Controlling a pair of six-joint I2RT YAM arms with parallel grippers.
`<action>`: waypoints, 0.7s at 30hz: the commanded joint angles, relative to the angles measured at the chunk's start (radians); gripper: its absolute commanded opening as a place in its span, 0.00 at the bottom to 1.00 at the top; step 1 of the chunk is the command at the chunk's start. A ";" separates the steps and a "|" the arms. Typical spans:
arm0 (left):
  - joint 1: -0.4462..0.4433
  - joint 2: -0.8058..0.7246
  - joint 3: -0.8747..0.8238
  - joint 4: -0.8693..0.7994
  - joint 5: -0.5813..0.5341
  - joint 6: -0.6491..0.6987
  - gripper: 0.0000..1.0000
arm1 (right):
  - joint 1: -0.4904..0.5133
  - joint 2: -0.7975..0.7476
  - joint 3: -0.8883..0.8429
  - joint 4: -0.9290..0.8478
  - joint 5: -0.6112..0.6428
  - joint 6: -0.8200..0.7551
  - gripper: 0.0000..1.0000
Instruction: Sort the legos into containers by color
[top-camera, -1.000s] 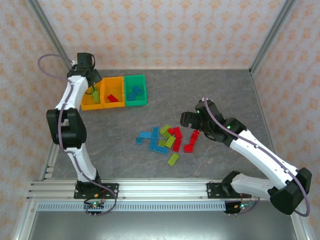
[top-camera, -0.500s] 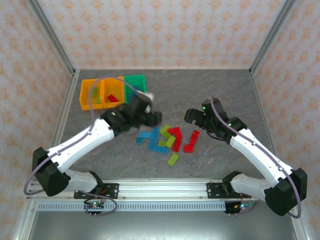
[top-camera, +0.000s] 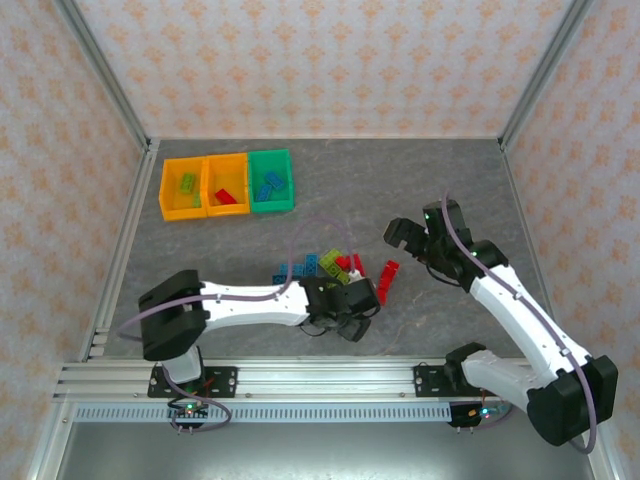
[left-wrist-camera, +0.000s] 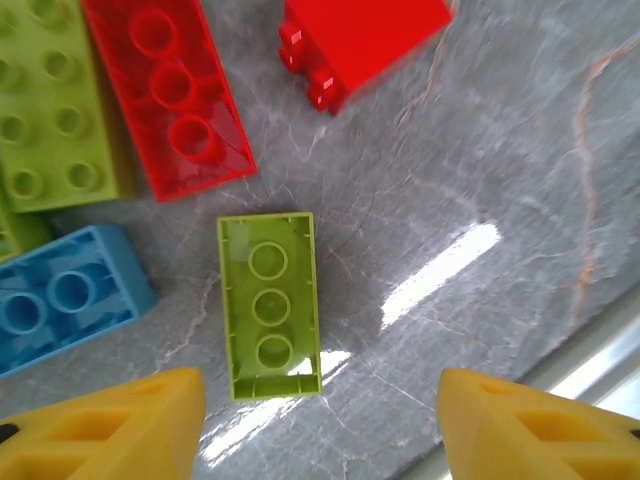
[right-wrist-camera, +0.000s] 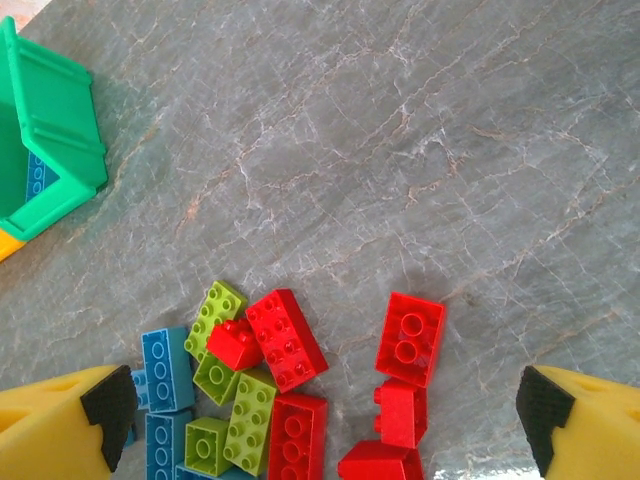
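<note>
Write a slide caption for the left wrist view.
Left gripper open over an underside-up lime green lego on the grey table, red legos and a blue lego nearby.

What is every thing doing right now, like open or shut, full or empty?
Left fingers: open, holding nothing.
Right fingers: open, holding nothing.
Green brick: upside down, flat on the table.
Bins: open-topped, each partly filled.
Brick pile: loose on the table, unsorted.

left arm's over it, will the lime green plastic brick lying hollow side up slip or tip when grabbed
The lime green plastic brick looks rigid and probably light, its hollow underside showing. Lying flat on the grey table, it likely won't tip. It may skid on that glossy surface.
</note>
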 joint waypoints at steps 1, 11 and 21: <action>0.002 0.050 -0.009 0.046 -0.054 -0.012 0.64 | -0.005 -0.040 -0.003 -0.046 0.030 0.003 0.99; 0.002 0.206 0.006 0.064 -0.087 0.048 0.53 | -0.006 -0.052 0.008 -0.066 0.029 -0.002 0.99; 0.002 0.118 -0.062 0.108 -0.076 0.030 0.22 | -0.006 -0.052 0.020 -0.069 0.004 0.008 0.99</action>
